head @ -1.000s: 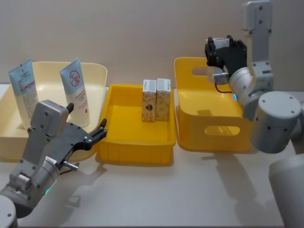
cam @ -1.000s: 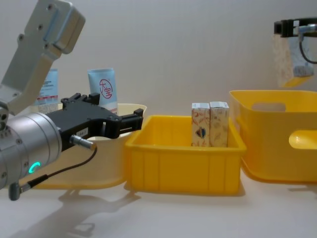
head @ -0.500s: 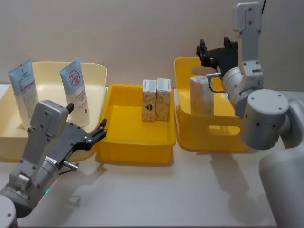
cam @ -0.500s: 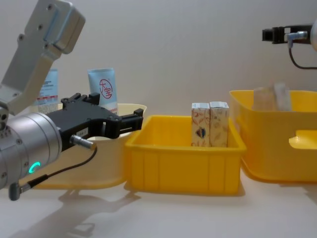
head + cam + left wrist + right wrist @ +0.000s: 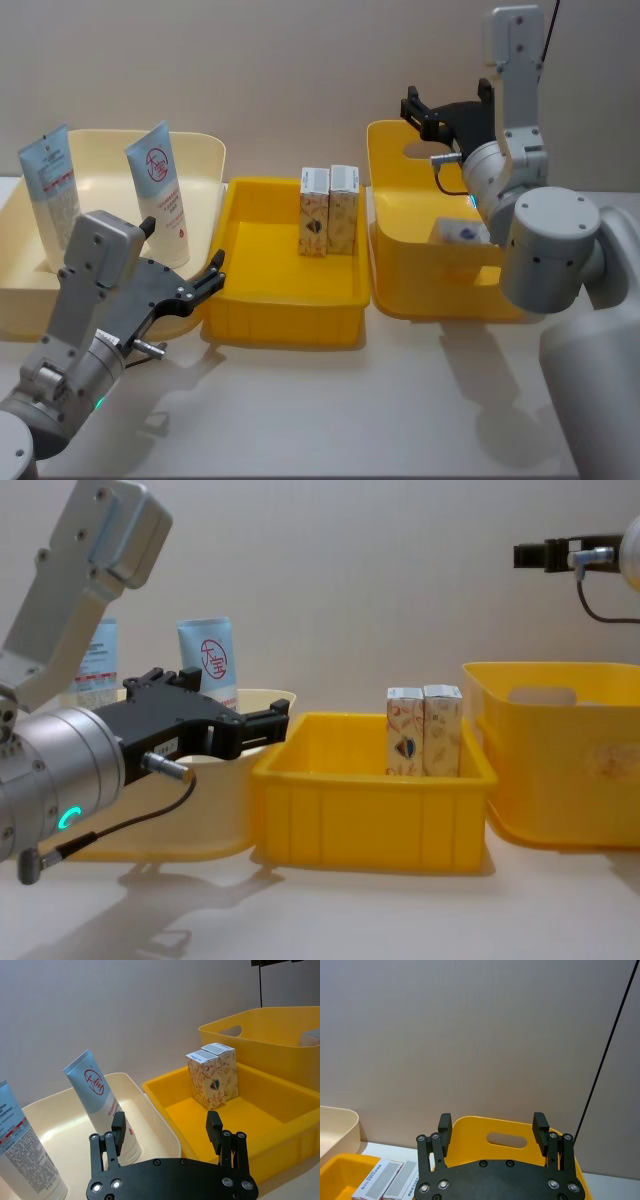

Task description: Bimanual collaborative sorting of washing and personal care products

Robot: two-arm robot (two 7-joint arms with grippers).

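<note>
Black fingers of the right gripper stand wide apart and empty at the upper right of the head view, above the back rim of the tall yellow bin. The forearm rises upright behind it. At lower left, the left gripper hangs level with its jaws just as wide, holding nothing, in front of the cream bin. Two pale blue tubes stand upright in that bin. Two cartons stand touching in the middle yellow tray. From the head camera a third carton is tipping toward the tall bin's front wall. From the chest camera the bin's wall stands in front of it.
</note>
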